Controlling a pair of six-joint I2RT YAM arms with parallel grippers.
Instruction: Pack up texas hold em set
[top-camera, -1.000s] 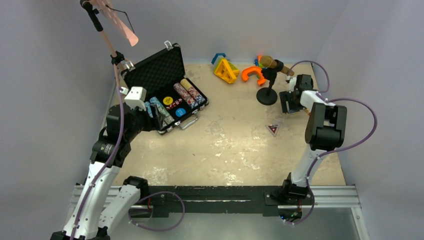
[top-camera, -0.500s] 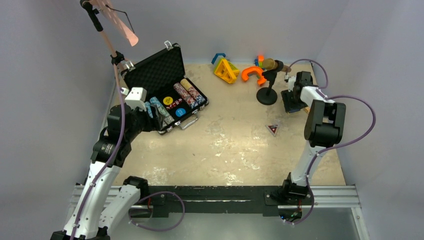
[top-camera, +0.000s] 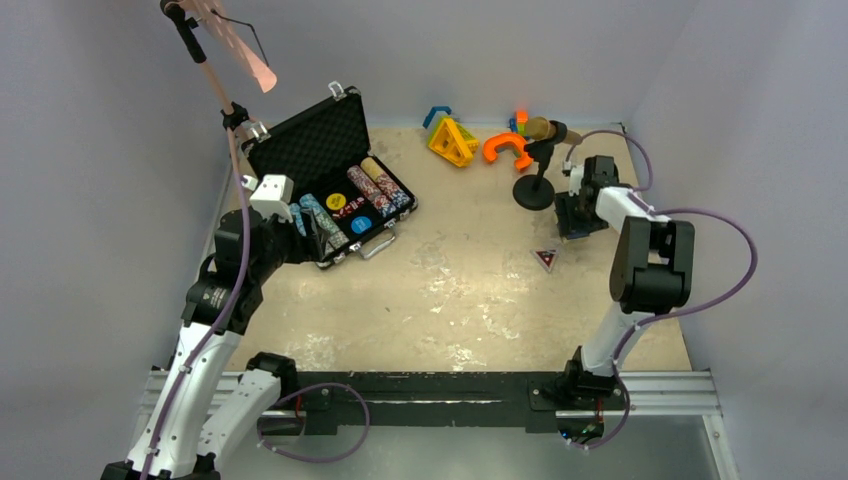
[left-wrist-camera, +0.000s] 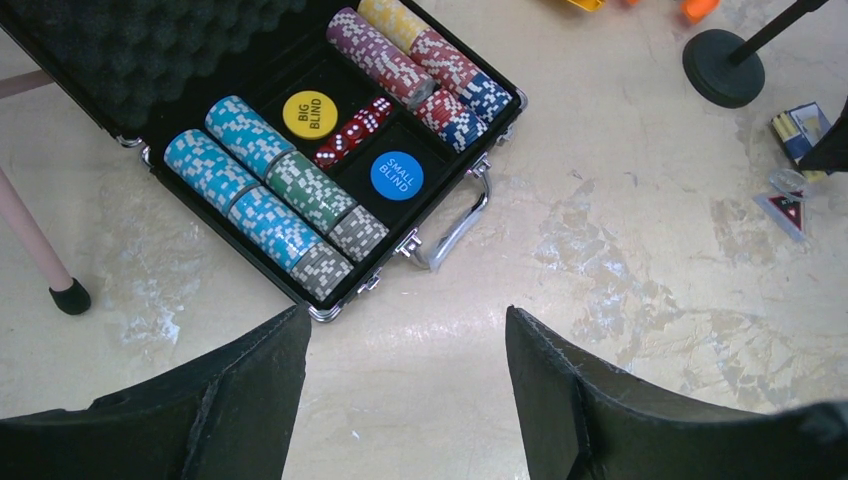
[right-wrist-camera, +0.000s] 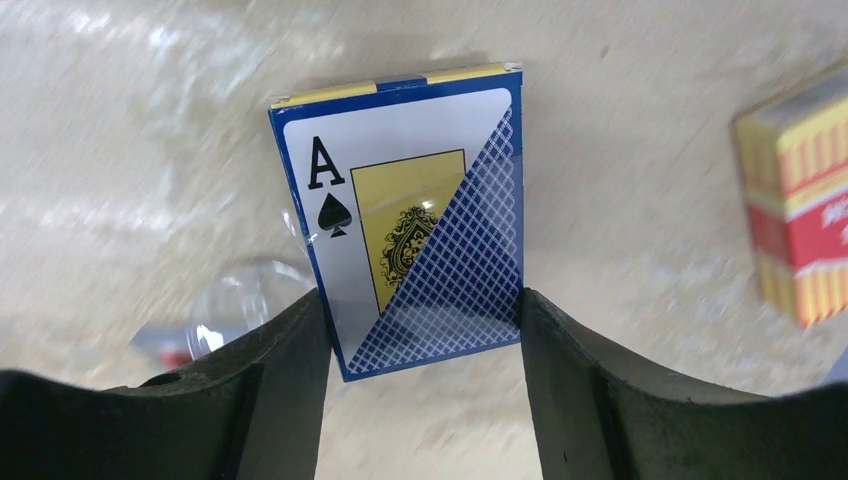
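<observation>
The black briefcase (top-camera: 330, 170) lies open at the back left, its lid upright. In the left wrist view (left-wrist-camera: 130, 45) it holds rows of poker chips (left-wrist-camera: 270, 200), a yellow disc (left-wrist-camera: 308, 115), a blue disc (left-wrist-camera: 397, 175) and red dice. My left gripper (left-wrist-camera: 405, 330) is open and empty, hovering off the case's near corner; it also shows from above (top-camera: 312, 240). My right gripper (right-wrist-camera: 420, 320) is shut on a blue card deck (right-wrist-camera: 410, 200) with an ace of spades face, close above the table by the microphone base (top-camera: 577, 220). A red and yellow deck (right-wrist-camera: 800, 240) lies to its right.
A brown microphone on a black stand (top-camera: 535, 190) stands just left of my right gripper. Orange, yellow and blue toy shapes (top-camera: 452, 140) lie at the back. A small dark triangle (top-camera: 545, 258) and a clear disc (right-wrist-camera: 240, 300) lie on the table. A pink pole (left-wrist-camera: 30, 235) stands left of the case.
My right gripper has moved nearer and to the left, away from the back right corner, with the blue deck between its fingers. The left arm has not moved.
</observation>
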